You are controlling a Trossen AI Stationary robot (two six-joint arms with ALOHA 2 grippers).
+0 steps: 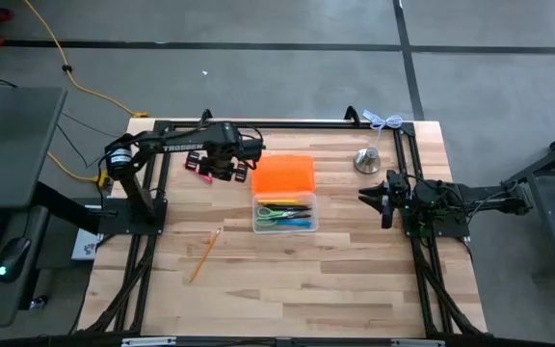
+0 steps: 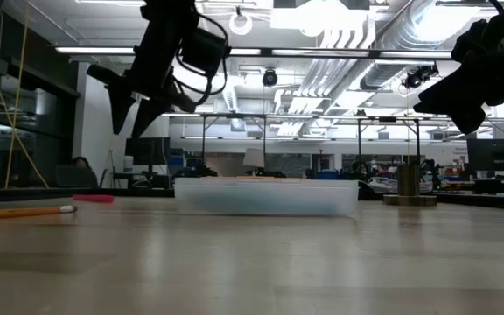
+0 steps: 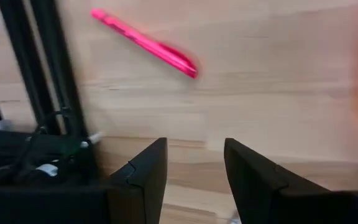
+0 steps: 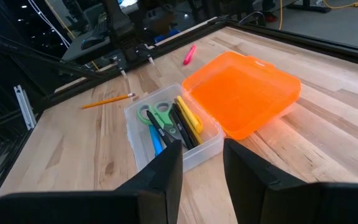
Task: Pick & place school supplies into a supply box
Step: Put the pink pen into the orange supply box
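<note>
The supply box (image 1: 284, 216), clear plastic with its orange lid (image 1: 284, 174) lying open on the far side, sits mid-table. In it lie green-handled scissors (image 4: 155, 115) and yellow, black and blue pens (image 4: 180, 124). A pink pen (image 3: 145, 42) lies flat on the wood near the far left. A yellow pencil (image 1: 205, 253) lies on the table left of the box. My left gripper (image 3: 194, 163) hangs open above the table beside the pink pen, pointing steeply down, nothing between its fingers. My right gripper (image 4: 202, 163) waits open at the right, facing the box.
A silver bell-shaped metal object (image 1: 368, 160) stands at the far right, close to my right gripper (image 1: 374, 193). A black frame (image 1: 277, 125) runs along the table's far and side edges. Bare wood (image 1: 287, 289) lies on the near side of the box.
</note>
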